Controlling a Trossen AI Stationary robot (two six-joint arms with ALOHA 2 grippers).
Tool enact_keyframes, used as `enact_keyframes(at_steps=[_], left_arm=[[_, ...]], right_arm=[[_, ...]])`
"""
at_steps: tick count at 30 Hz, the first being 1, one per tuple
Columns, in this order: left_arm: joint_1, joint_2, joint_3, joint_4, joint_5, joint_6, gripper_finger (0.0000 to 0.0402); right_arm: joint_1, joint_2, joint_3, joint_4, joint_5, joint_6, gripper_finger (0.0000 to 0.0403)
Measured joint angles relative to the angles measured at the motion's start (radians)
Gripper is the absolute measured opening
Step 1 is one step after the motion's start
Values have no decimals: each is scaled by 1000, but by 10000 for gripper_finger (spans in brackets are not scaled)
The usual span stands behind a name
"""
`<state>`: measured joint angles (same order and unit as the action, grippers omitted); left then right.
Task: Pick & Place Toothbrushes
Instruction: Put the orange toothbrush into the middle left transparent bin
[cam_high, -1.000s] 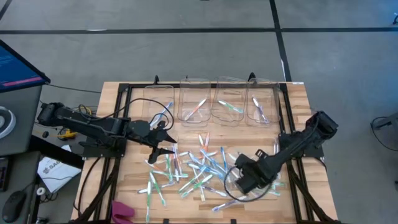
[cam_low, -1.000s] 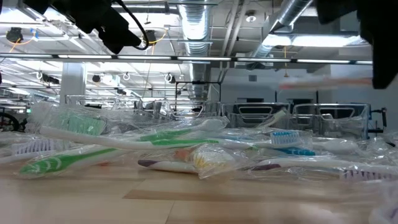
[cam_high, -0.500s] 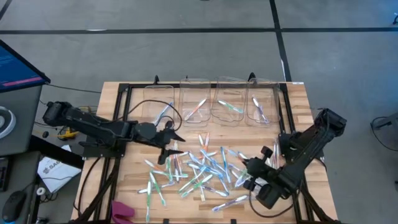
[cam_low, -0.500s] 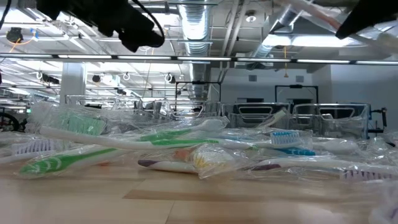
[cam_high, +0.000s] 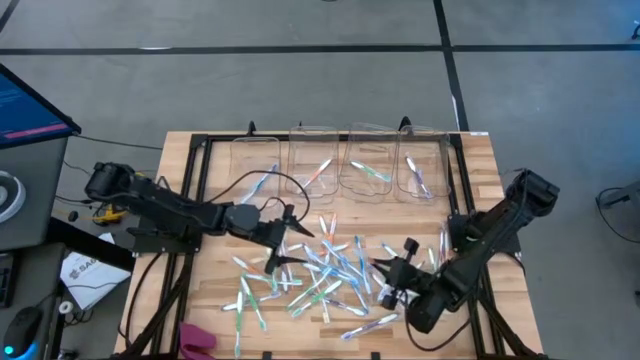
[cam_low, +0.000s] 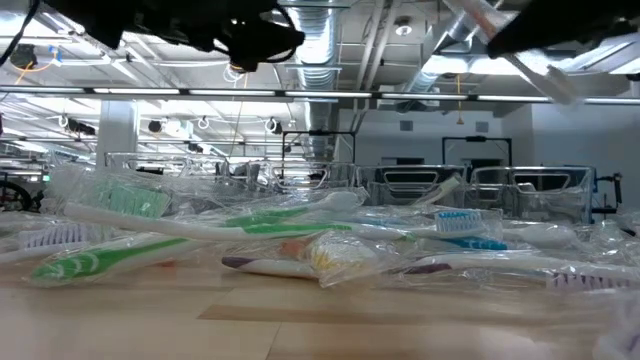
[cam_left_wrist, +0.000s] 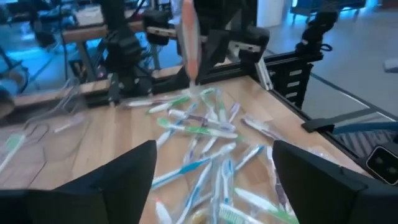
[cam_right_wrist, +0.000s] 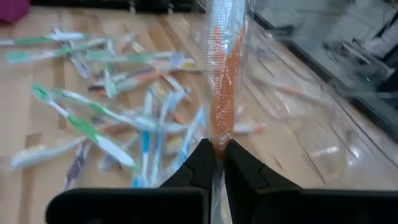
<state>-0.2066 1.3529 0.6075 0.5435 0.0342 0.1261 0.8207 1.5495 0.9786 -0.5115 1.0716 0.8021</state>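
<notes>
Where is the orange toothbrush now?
The right gripper pinches the orange toothbrush, lifted above the pile, at the pile's right edge in the high view.

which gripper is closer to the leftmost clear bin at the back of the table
Left. The left gripper, open over the pile's left edge, sits just in front of the leftmost bin. The right gripper, shut on an orange toothbrush, hangs over the pile's right side, much farther away.

My two arms are matte black, jointed, trailing thin black cables; each ends in two tapered dark fingers (cam_left_wrist: 118, 180).
</notes>
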Motion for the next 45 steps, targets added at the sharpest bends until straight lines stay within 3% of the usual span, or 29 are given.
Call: enact_keyframes(at_steps=[9,16,20,25,40,45], left_arm=[[0,108,0,172,47,27,333],[-4,107,0,257,146,31,332],[-4,107,0,264,149,27,333],[-4,117,0,264,148,27,330],[0,117,0,364,124,27,324],[0,117,0,371,45,27,324]], right_arm=[[-37,9,0,366,-22,-462,12],[-80,9,-20,453,-107,-527,12],[-98,9,-120,689,-162,-630,12],[-149,9,-208,988,-313,-779,12],[-336,9,-211,1028,-592,-839,12],[-389,9,-208,1046,-641,-834,13]])
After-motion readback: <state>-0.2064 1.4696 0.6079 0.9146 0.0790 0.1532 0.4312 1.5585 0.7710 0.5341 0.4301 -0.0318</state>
